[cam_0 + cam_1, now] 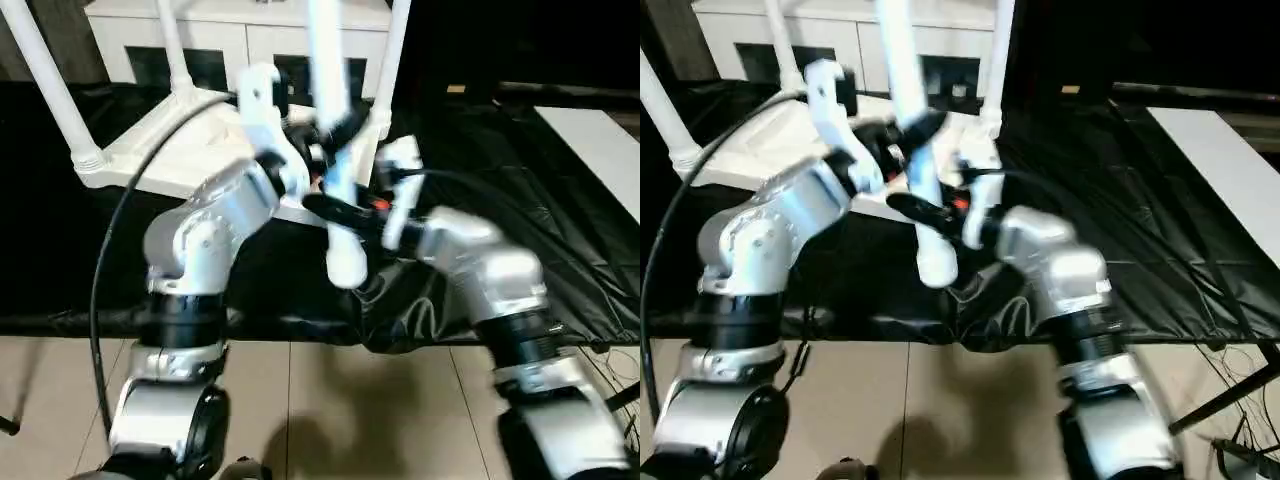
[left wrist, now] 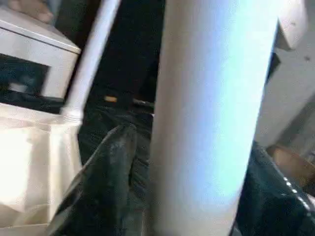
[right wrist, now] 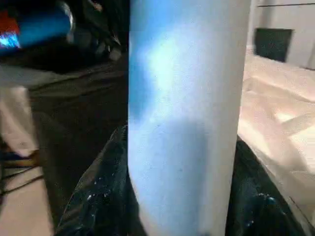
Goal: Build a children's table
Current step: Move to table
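Hands: left hand and right hand both squeeze one smooth, round white leg above the ribbed plastic top.

I count four white tube legs. Three stand upright in the tabletop's corner sockets beyond my claws: one far off to the left of my left claw, the far left leg; one behind that claw, the back leg; and one just beyond my right claw, the right-hand leg. The fourth leg runs between both claws. One tabletop lies there. One white cabinet stands behind it. One black sheet is under everything. My claws number two.
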